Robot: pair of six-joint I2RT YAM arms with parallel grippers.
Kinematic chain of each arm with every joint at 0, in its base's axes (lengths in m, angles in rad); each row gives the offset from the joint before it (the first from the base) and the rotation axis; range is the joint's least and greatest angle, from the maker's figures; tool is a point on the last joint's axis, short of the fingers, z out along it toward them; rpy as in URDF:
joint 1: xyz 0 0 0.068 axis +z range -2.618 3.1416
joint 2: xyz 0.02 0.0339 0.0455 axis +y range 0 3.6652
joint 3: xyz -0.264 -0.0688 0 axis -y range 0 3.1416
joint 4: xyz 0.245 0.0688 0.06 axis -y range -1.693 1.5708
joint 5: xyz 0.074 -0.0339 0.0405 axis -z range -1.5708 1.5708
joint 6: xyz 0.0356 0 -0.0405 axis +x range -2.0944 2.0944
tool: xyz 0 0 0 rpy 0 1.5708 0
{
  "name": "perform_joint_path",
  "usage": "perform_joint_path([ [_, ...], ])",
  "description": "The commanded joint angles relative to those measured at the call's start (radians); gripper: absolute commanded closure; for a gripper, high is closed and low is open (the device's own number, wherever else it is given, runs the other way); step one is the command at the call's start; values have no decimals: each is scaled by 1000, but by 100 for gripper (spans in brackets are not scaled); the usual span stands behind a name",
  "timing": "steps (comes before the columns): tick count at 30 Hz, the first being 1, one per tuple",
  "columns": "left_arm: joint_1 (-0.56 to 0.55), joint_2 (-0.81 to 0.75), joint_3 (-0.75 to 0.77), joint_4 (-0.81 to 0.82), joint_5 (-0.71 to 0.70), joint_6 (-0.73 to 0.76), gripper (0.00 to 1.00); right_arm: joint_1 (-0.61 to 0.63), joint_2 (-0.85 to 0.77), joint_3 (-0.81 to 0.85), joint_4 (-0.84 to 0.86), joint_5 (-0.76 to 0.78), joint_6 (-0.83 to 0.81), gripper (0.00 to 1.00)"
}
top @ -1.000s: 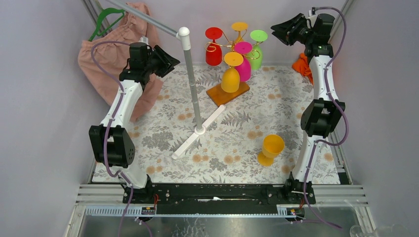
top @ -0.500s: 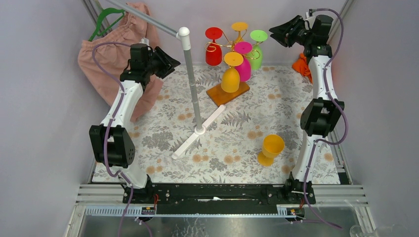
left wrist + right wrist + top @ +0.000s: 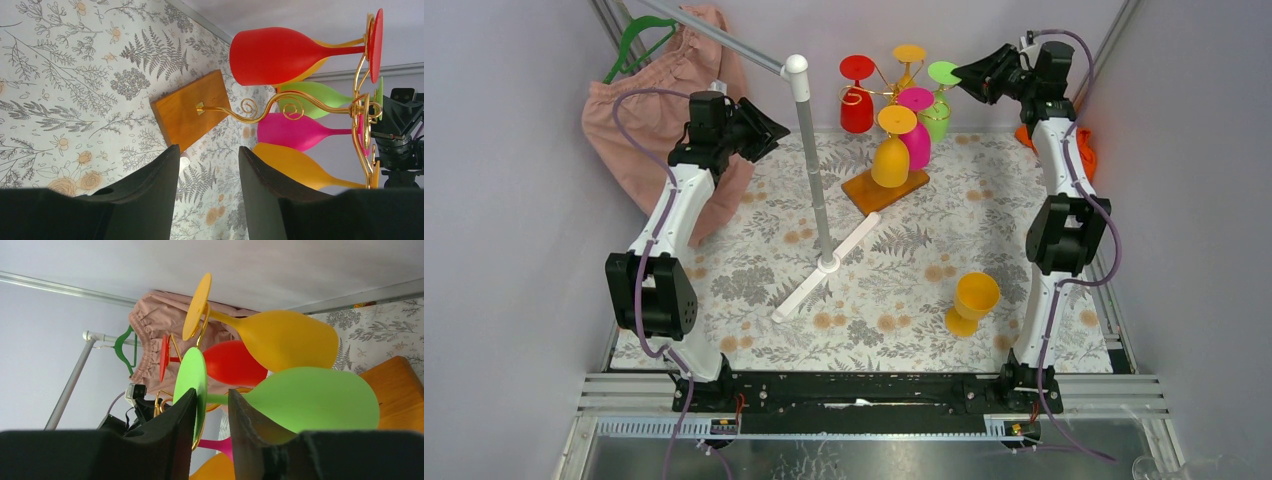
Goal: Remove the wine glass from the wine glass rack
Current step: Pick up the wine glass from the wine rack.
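Now my right pincer (image 3: 211, 394) stands open astride the stem of the green wine glass (image 3: 310, 400) — close by its foot, not yet closed on it. That glass hangs upside down on the wine glass rack (image 3: 186, 114) at the far side of the table (image 3: 754, 250); my left pincer (image 3: 209, 150) is open too, well apart.
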Motion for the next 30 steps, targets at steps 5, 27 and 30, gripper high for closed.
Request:
perform_joint_path([
  [5,-5,-27,-10,23,-1,6,46,4,-98,-35,118,-11,52,70],
  [27,-5,-20,-5,25,21,-4,47,1,-176,-129,255,40,175,100],
  [30,-5,-22,-7,25,19,-4,47,-1,-203,-143,244,64,201,100],
])
